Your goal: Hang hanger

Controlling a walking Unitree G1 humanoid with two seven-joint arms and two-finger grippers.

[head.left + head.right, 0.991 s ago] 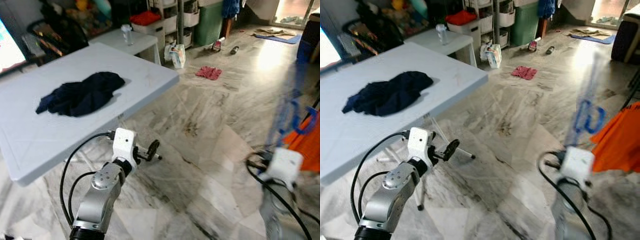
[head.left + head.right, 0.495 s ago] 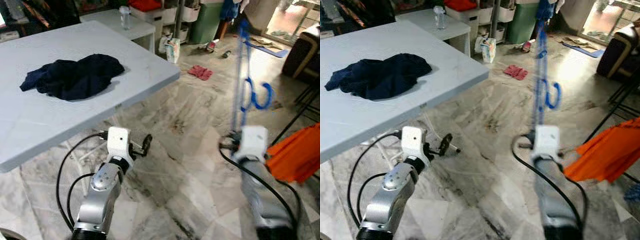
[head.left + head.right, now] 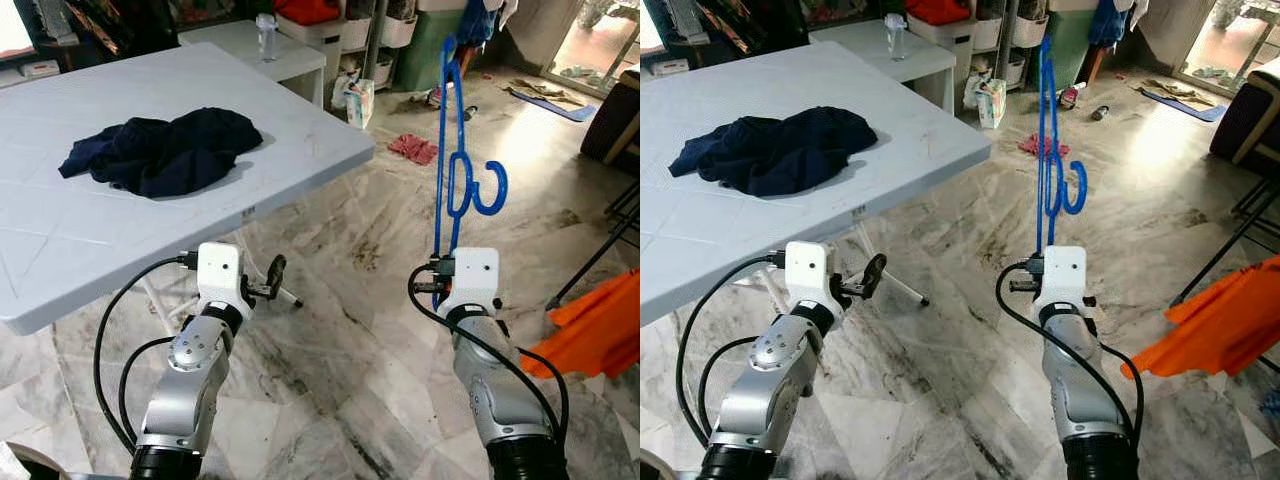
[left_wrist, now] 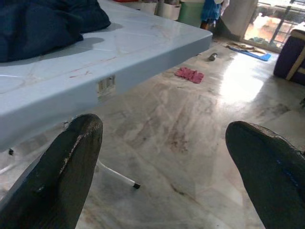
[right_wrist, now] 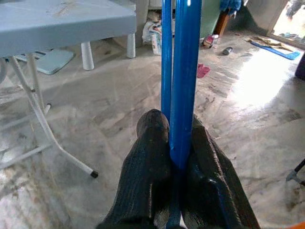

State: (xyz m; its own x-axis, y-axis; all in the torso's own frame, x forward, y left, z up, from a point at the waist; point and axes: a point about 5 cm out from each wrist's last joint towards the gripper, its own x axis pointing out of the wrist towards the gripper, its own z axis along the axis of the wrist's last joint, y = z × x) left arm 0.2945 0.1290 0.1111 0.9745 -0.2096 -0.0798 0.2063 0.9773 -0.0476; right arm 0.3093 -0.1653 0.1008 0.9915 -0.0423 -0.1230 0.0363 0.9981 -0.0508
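A blue plastic hanger (image 3: 447, 150) stands upright, its hook (image 3: 490, 190) curling to the right. My right gripper (image 5: 174, 157) is shut on the hanger's (image 5: 183, 71) lower bar, over the marble floor at centre right. My left gripper (image 3: 272, 280) is open and holds nothing, just below the near edge of the white folding table (image 3: 300, 130). A dark navy garment (image 3: 160, 150) lies crumpled on that table.
An orange cloth (image 3: 600, 325) hangs low at the right. Shelves, a green bin (image 3: 425, 45) and a small white table (image 3: 265, 40) line the back. A red rag (image 3: 415, 148) lies on the floor. The folding table's legs (image 5: 43, 129) stand near my left arm.
The camera has swung, so the whole scene shifted. My right arm came in from the right edge toward the centre, carrying the hanger upright; the blur is gone.
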